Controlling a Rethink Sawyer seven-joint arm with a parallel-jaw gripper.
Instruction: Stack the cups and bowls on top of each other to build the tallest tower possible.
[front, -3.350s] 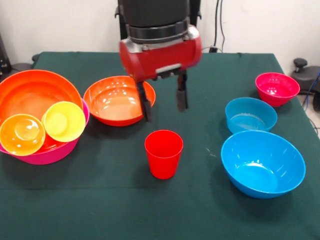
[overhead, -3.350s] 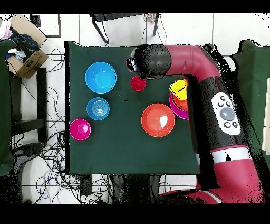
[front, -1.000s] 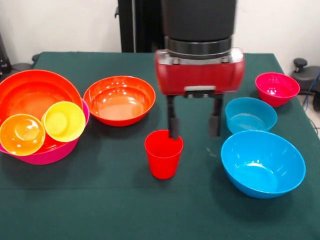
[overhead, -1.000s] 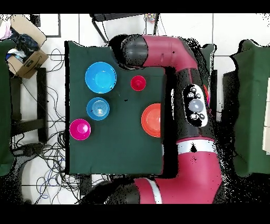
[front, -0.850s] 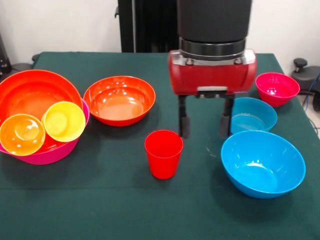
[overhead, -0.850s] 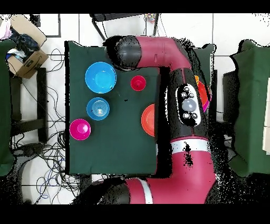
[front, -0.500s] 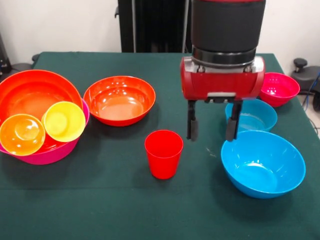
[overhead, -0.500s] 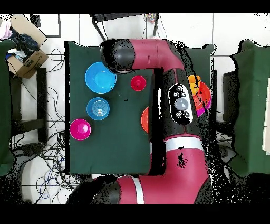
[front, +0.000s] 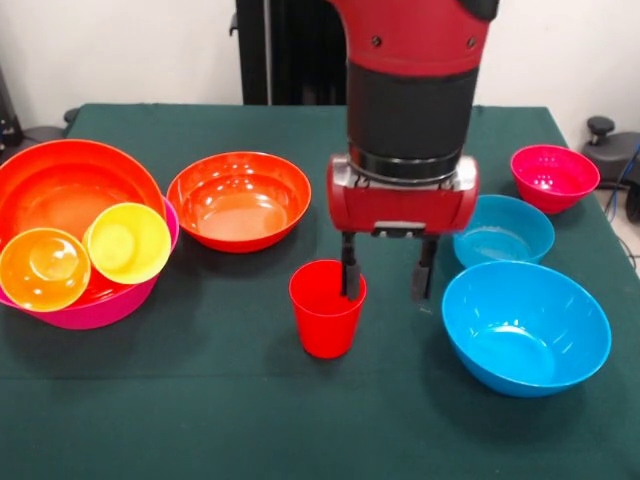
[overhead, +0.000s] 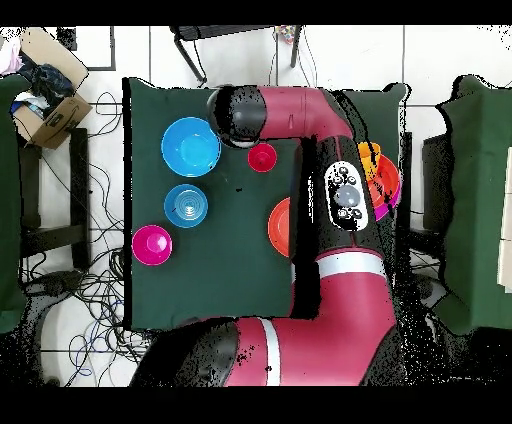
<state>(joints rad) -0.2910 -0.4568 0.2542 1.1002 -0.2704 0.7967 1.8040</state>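
A red cup (front: 327, 308) stands upright near the table's middle, also seen from above (overhead: 262, 157). My gripper (front: 386, 282) hangs open just right of it. Its left finger (front: 350, 270) overlaps the cup's right rim and its right finger (front: 423, 272) is over bare cloth. At the left, a pink bowl (front: 110, 303) holds a wide orange-red bowl (front: 60, 185) with a yellow cup (front: 127, 242) and an orange cup (front: 43, 268) inside. A second orange-red bowl (front: 238, 200) sits behind the red cup. To the right are a large blue bowl (front: 526, 328), a small blue bowl (front: 501, 230) and a magenta bowl (front: 554, 177).
The green cloth table (front: 200, 420) has an open strip along its near edge. From above, the arm (overhead: 340, 200) covers part of the orange-red bowl (overhead: 277, 225). A cardboard box (overhead: 50, 110) and cables lie on the floor beside the table.
The gripper swung right from near the red cup to the blue bowls, then came back left and lower. Its left finger now sits at the cup's rim. No bowl or cup moved.
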